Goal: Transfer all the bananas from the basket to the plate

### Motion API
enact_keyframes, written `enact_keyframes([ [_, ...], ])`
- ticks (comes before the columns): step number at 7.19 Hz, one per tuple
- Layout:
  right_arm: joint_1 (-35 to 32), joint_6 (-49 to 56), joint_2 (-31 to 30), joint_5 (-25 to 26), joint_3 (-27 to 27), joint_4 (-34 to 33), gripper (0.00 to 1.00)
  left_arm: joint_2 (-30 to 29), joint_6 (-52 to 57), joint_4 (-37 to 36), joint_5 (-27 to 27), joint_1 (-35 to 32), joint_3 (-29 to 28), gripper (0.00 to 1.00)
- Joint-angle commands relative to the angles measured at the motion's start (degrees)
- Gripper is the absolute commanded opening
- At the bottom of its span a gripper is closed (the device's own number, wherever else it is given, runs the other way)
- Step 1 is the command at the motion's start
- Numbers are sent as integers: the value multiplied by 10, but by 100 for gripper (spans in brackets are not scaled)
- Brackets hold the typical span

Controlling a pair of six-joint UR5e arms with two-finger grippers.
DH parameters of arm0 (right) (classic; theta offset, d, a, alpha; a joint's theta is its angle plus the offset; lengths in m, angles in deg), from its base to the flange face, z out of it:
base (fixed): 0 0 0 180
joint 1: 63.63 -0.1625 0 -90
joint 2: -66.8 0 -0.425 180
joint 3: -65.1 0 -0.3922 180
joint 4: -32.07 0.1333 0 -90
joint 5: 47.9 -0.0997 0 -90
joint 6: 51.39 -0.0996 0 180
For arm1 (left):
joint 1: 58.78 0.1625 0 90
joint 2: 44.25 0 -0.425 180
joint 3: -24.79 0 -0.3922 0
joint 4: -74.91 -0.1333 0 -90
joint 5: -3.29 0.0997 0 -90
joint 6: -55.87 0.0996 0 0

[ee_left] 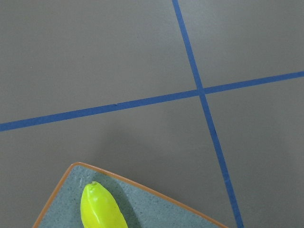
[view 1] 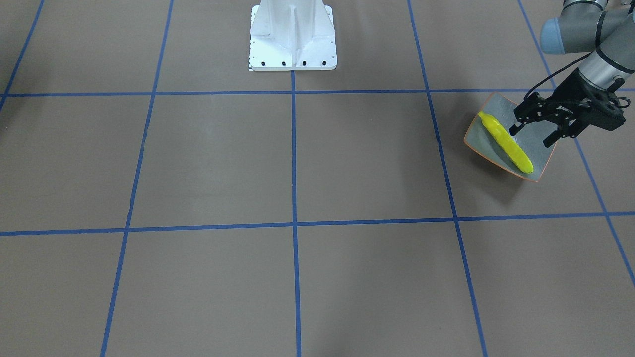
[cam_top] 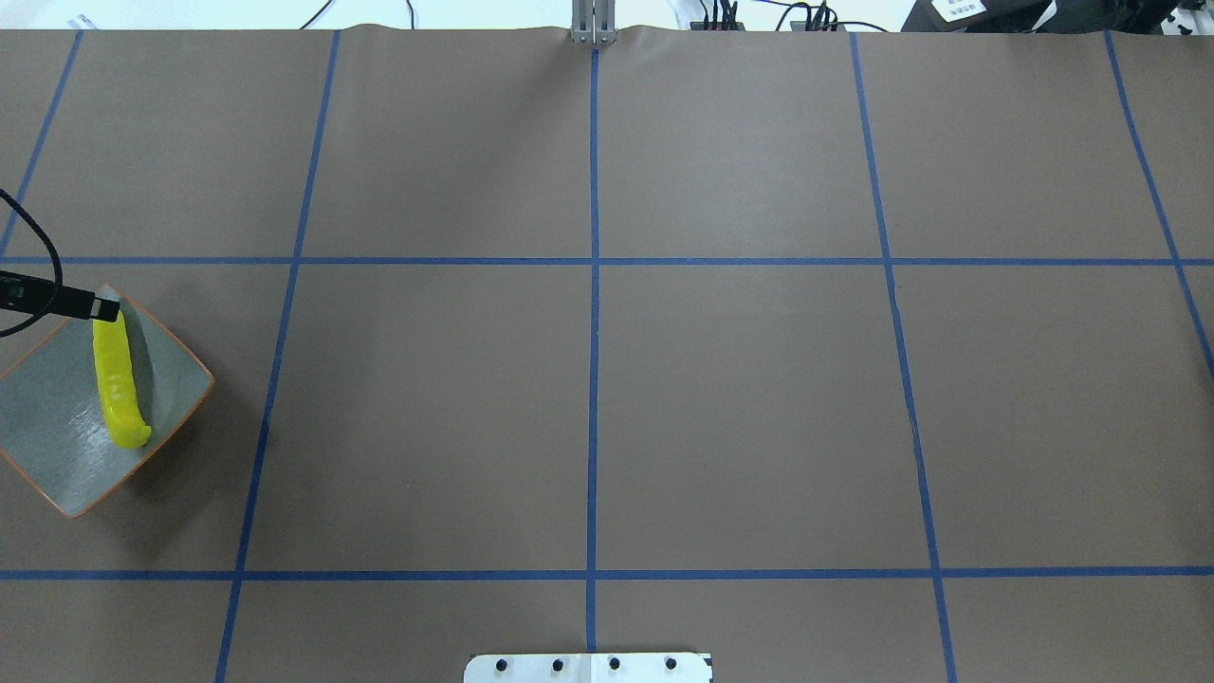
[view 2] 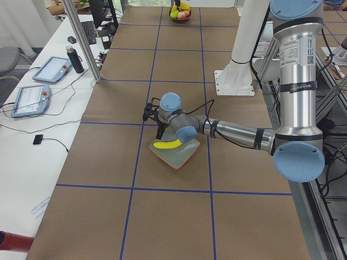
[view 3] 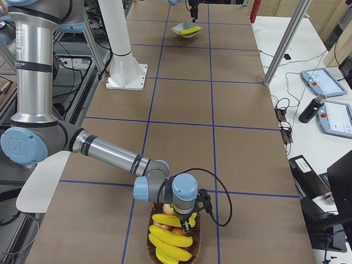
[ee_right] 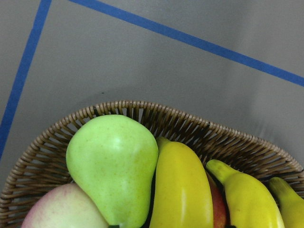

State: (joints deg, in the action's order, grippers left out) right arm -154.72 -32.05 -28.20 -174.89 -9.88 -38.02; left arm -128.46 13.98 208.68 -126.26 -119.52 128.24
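One yellow banana (view 1: 506, 144) lies diagonally in the grey-green plate (view 1: 486, 146) with the orange rim. My left gripper (view 1: 531, 137) hovers just over the plate's edge, open and empty. From overhead, the banana (cam_top: 116, 379) and plate (cam_top: 52, 417) sit at the table's far left. The wicker basket (view 3: 149, 242) at the other end holds several bananas (view 3: 170, 236), and the right gripper (view 3: 190, 220) hangs over it. That gripper is mostly open. The right wrist view shows the basket rim (ee_right: 142, 111) and three bananas (ee_right: 183, 190).
A green pear (ee_right: 111, 161) and a pinkish apple (ee_right: 61, 209) share the basket. The white robot base (view 1: 292, 37) stands mid-table at the robot's edge. A side table with tablets (view 2: 51, 70) and a bottle (view 2: 76, 59) runs along the operators' side.
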Motion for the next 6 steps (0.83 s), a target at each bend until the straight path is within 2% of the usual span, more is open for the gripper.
enact_keyframes([
  [1, 1, 37, -3, 3, -2, 1, 1, -3, 0, 0, -1, 0, 0, 100],
  [4, -1, 46, 3, 5, -12, 2, 0, -3, -1, 0, -1, 0, 0, 100],
  [6, -6, 40, 12, 3, -38, -5, 0, -3, -2, 0, -2, 0, 0, 100],
])
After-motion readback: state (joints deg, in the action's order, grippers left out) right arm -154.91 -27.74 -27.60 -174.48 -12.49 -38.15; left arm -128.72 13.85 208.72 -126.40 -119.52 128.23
